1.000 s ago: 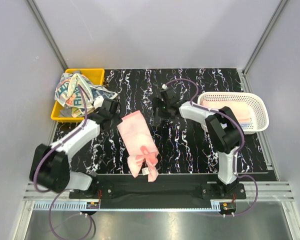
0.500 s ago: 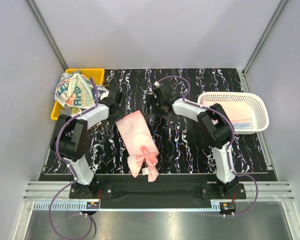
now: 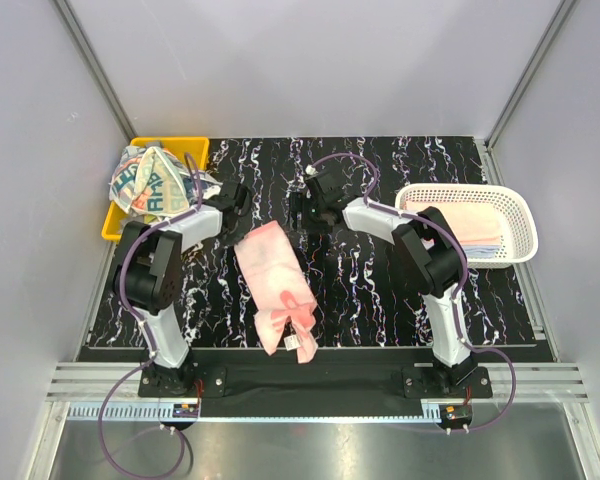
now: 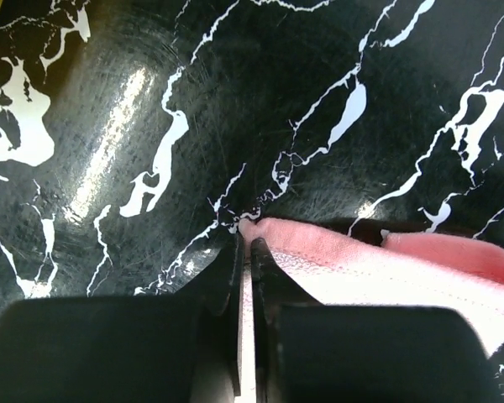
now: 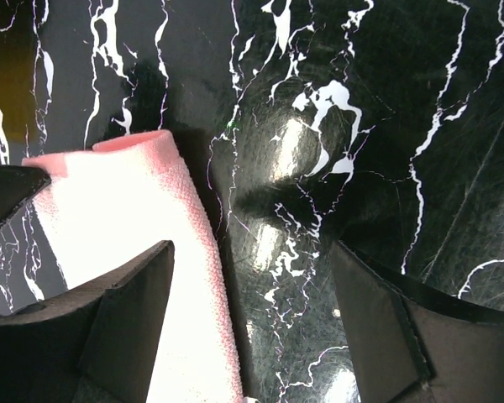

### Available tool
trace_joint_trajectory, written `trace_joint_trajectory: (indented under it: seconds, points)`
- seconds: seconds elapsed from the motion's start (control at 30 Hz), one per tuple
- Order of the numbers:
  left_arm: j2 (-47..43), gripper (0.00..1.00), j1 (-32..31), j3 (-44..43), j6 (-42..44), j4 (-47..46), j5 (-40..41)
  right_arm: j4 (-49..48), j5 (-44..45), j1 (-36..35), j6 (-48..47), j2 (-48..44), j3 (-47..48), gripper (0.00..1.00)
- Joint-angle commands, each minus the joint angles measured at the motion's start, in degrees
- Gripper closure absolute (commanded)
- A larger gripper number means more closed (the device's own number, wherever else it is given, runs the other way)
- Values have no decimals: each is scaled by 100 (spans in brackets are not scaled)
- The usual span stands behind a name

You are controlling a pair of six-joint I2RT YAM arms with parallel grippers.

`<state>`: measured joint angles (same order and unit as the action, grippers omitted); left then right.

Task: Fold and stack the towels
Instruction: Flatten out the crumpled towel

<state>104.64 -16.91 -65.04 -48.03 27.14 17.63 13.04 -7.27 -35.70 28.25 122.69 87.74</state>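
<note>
A pink towel (image 3: 273, 280) lies lengthwise on the black marbled table, its near end bunched, with a white tag. My left gripper (image 3: 238, 212) is at its far left corner; in the left wrist view the jaws (image 4: 245, 233) are shut on that corner of the pink towel (image 4: 386, 264). My right gripper (image 3: 298, 212) stands open over the far right corner. One of its fingers (image 5: 122, 323) is above the pink towel (image 5: 126, 210), the other over bare table. More towels (image 3: 150, 182), beige with teal print, are heaped at the far left.
The heap sits in a yellow bin (image 3: 187, 148) at the far left corner. A white mesh basket (image 3: 520, 212) at the right holds folded pink and pale cloths (image 3: 475, 225). Grey walls close the table in on three sides.
The left arm swung in to the towel's far left corner and its jaws shut on it. The right gripper shifted slightly left, staying open.
</note>
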Motion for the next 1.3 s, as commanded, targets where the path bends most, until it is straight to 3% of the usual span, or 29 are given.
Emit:
trace_joint_trajectory:
  seconds: [0.0, 0.4, 0.67, 0.8, 0.97, 1.13, 1.27]
  points:
    - [-48, 100, 30, -71, 83, -42, 118, -188, -213, -68, -109, 44, 234, 19]
    - [-2719, 100, 3, -27, 786, 845, -163, -293, -310, -112, -39, -53, 234, 18]
    - [-4197, 100, 3, 984, 479, 1233, -531, -284, -363, -297, -65, 88, 463, 17]
    - [-4014, 100, 3, 159, 707, 1575, -611, -328, -521, -306, 14, 211, 586, 17]
    - [-3145, 100, -49, -982, 1058, 1514, -1225, -205, -434, -262, 22, 229, 709, 16]
    - [-2344, 100, -655, -2730, 1191, 1935, -1112, -187, -469, 106, 312, 106, 551, 16]
    - [-2658, 100, -682, -2543, 1050, 1892, -1053, -205, -302, 415, 365, -193, 261, 16]
